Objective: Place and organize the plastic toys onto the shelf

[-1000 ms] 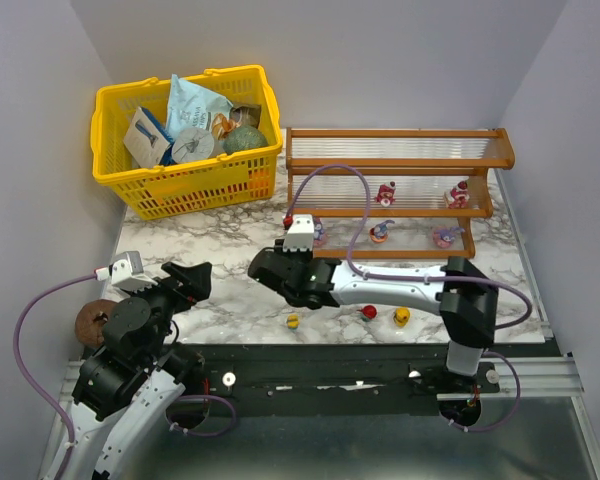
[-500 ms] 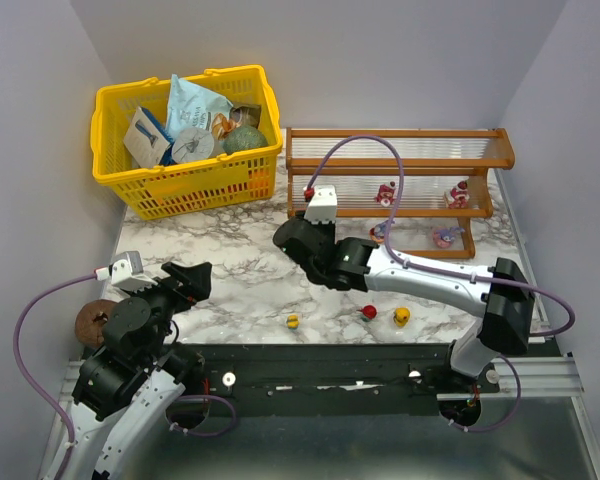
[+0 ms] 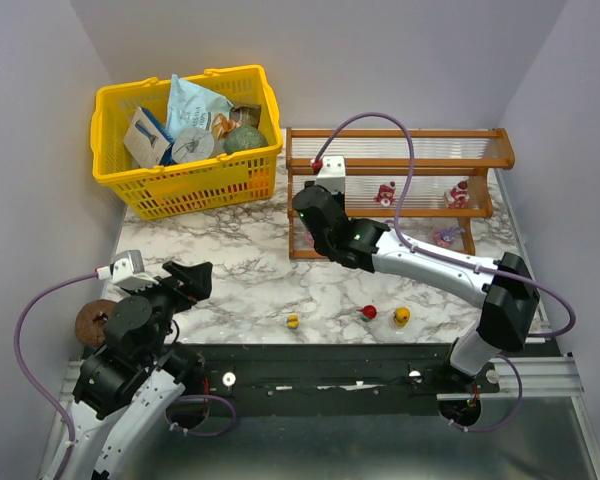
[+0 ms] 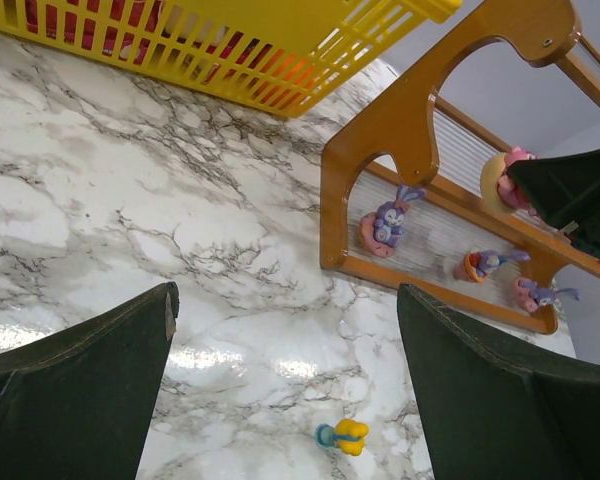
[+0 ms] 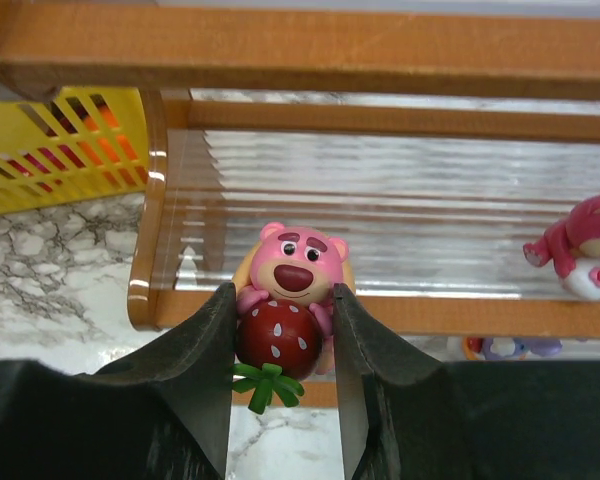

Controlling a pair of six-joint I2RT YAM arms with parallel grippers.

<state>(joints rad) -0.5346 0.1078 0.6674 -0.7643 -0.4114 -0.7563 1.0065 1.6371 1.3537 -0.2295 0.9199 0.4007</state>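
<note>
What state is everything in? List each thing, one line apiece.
left gripper: jaws open, empty.
right gripper: jaws shut on pink bear toy.
pink bear toy: held before the shelf, not yet placed.
shelf: upright, toys on two tiers.
yellow basket: upright, filled.
three loose toys: lying on the table.

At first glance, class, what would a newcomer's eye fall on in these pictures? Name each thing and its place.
First, the pink bear hugging a strawberry, pinched by the right gripper just in front of the shelf, at its left end. Next, the bright yellow basket stuffed with packets at the table's back left. Three tiny toys lie loose near the table's front edge.
</note>
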